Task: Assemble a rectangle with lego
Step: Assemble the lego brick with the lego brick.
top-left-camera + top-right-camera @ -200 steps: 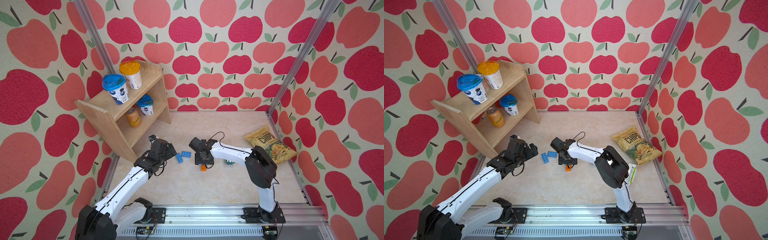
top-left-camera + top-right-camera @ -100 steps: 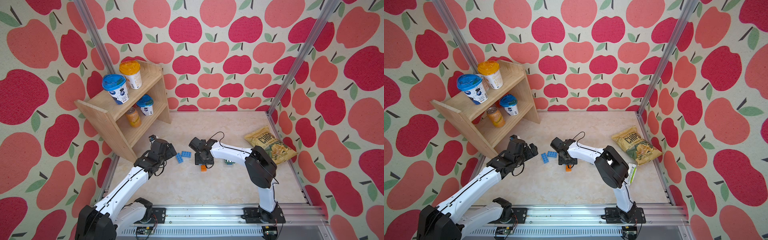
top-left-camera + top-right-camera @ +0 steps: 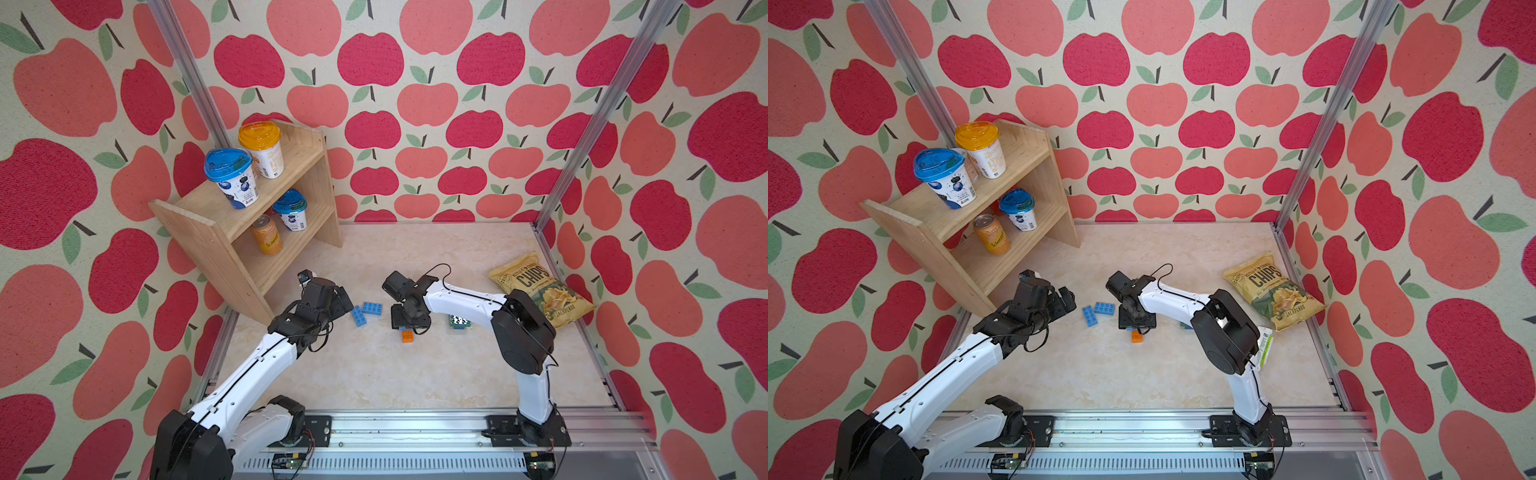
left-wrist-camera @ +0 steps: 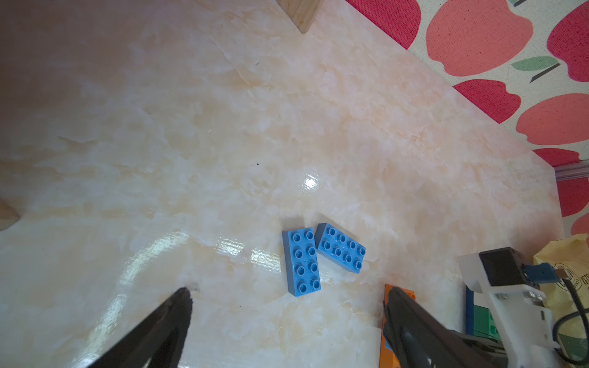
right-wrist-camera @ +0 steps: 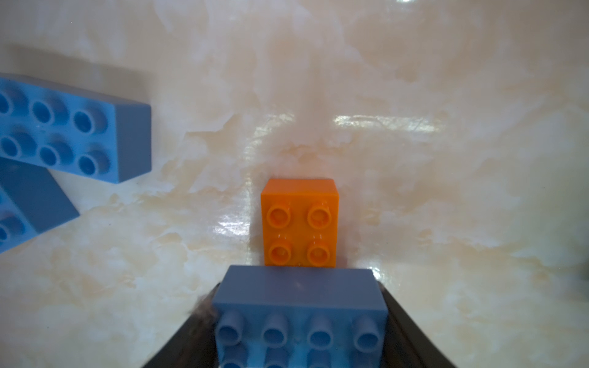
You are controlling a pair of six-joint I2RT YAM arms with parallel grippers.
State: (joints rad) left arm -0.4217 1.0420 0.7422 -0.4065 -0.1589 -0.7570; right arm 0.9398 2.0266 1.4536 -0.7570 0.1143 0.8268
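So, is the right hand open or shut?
Shut on a blue brick: the right hand has a dark finger against each end of it.

Lab test cell: apple-print walls (image 3: 415, 124), aluminium posts (image 3: 599, 116), a robot mounting rail (image 3: 415, 426).

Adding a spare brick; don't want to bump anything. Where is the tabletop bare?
Bare: the tabletop between left arm, right arm and front rail; behind, between shelf, wall and chips bag. Crowded: the middle, with two blue bricks, orange brick and right gripper holding another blue brick.

Bare floor (image 3: 395, 374) by the rail (image 3: 415, 428); shelf (image 3: 216, 245), blue bricks (image 3: 372, 308), chips bag (image 3: 540, 291) beyond
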